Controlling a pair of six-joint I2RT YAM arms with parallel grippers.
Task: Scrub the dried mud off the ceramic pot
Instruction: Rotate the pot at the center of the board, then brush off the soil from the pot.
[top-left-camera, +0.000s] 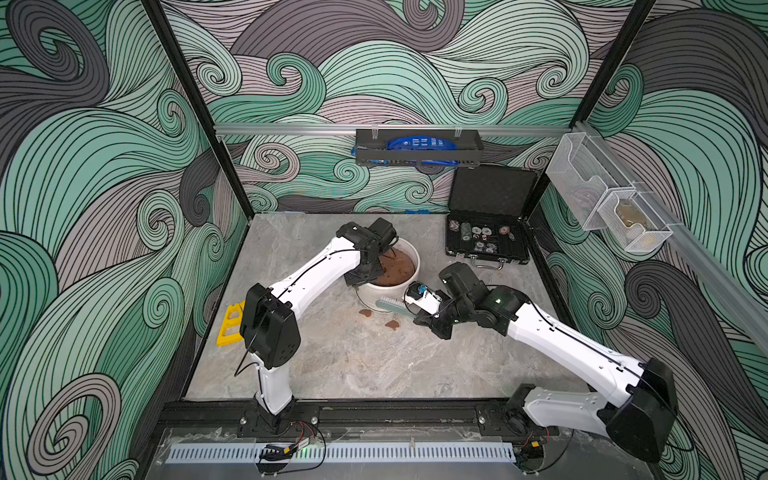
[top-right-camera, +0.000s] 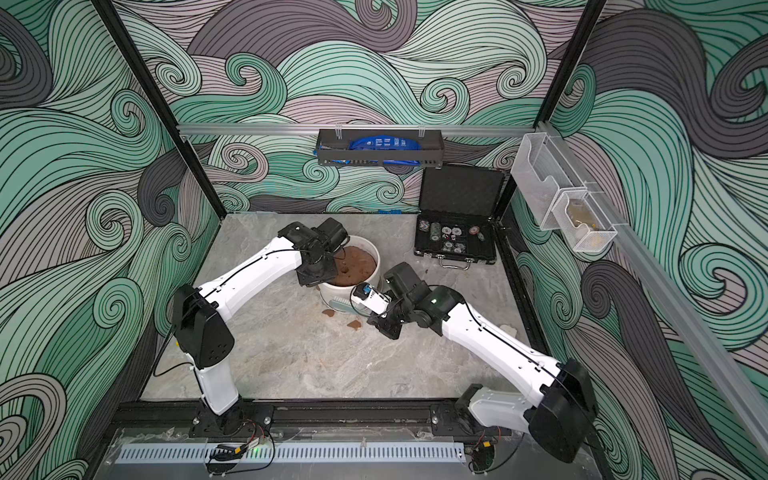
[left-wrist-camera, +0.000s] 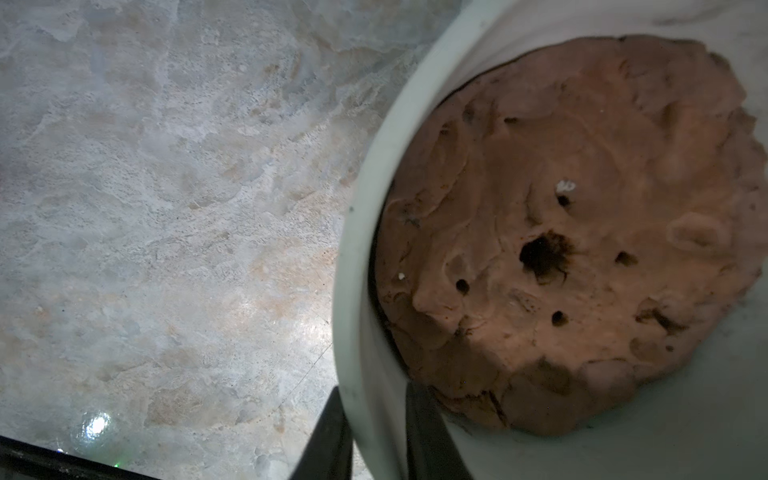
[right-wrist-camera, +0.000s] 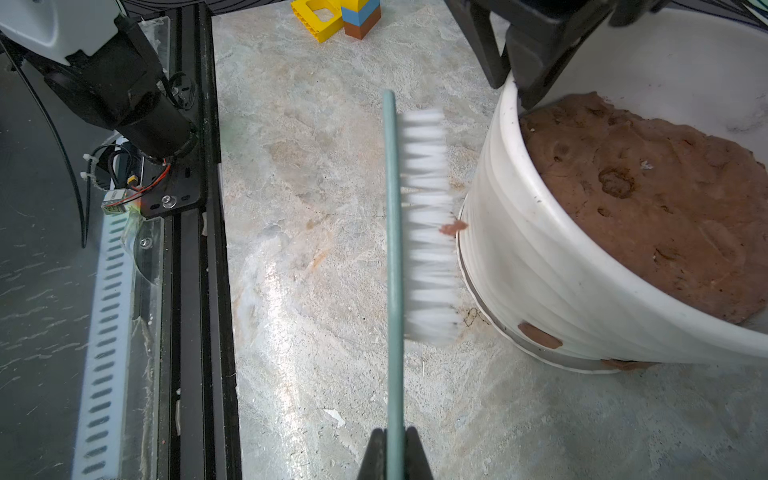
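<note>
Upright about mid-counter, a little toward the far side: a white ribbed pot (top-left-camera: 370, 293). Holds a domed brown soil mass (left-wrist-camera: 582, 208), pitted by one dark hole near the middle and a few smaller ones around it. Low on the pot's near wall, dried mud (right-wrist-camera: 539, 335) in small reddish-brown patches: one just above the grey base band, one at the base edge, one more at the bristle tips. On the counter (top-left-camera: 374, 374) just in front of the pot, two loose flakes (top-left-camera: 392, 325) of the same colour, close together but apart.

Against that near wall, a brush (right-wrist-camera: 428, 224) with a blue-green back and white bristles, the bristles turned to the pot and blurred, tips at the wall. Sits clamped by its thin back in the right jaws, closed narrow on it. Right arm (top-left-camera: 561, 345) in from the near right.

On the pot's left rim, the left jaws, closed across it: one finger (left-wrist-camera: 328, 436) outside the wall, the other inside beside the soil. Left arm (top-left-camera: 311, 278) in from the near left.

Farther out: at the far right corner an open black case (top-left-camera: 492, 195) with poker chips; at the left edge a yellow block (top-left-camera: 230, 328), partly behind the left arm's elbow, with a blue-and-brown stacked block (right-wrist-camera: 360, 18) just beside it in the right wrist view. On the far rail a black tray (top-left-camera: 417, 160) holding something blue; on the right wall two mesh bins (top-left-camera: 582, 187).
</note>
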